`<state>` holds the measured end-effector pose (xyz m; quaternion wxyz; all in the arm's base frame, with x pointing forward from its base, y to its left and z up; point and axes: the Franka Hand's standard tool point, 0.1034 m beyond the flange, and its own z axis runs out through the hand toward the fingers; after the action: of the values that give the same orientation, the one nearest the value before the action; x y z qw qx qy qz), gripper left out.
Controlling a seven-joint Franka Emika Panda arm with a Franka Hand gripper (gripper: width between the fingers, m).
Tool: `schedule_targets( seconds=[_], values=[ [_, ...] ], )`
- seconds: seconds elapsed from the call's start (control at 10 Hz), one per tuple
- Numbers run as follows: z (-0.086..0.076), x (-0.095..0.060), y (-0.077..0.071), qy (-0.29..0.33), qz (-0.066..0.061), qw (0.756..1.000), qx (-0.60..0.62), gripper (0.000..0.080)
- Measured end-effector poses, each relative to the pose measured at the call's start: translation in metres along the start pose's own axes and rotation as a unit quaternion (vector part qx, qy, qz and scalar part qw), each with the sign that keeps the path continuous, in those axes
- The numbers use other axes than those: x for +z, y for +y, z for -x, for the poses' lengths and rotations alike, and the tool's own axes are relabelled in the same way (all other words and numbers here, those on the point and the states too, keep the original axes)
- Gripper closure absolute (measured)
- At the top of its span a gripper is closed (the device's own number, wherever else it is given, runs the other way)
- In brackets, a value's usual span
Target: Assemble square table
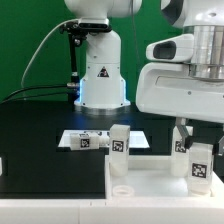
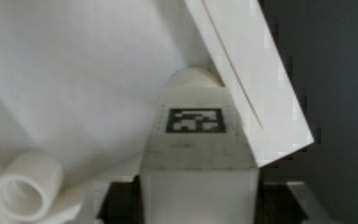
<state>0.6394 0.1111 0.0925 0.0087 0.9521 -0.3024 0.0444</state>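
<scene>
One robot arm is in the scene, with one gripper (image 1: 186, 138) at the exterior view's right. One square table top (image 1: 150, 181) lies near the camera. Four white legs with black-and-white tags can be counted in the exterior view: one leg (image 1: 119, 142) standing at the top's far left corner, one leg lying on its side at the left, one leg (image 1: 201, 165) at the right, and one leg (image 1: 182, 140) under the gripper. One marker board (image 1: 88, 139) lies on the black table farther back. The wrist view shows one tagged leg (image 2: 197, 150) close up.
</scene>
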Motion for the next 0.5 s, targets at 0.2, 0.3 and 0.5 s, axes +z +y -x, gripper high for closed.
schedule_targets(
  seconds=[0.2, 0.3, 0.5],
  values=[
    [0.0032, 0.0003, -0.0011, 0.002, 0.011, 0.985, 0.174, 0.0519],
    [0.003, 0.0006, -0.0014, 0.002, 0.017, 0.969, 0.248, 0.0518],
    [0.0041, 0.0, -0.0067, -0.013, -0.001, 0.902, 0.431, 0.0518]
  ],
)
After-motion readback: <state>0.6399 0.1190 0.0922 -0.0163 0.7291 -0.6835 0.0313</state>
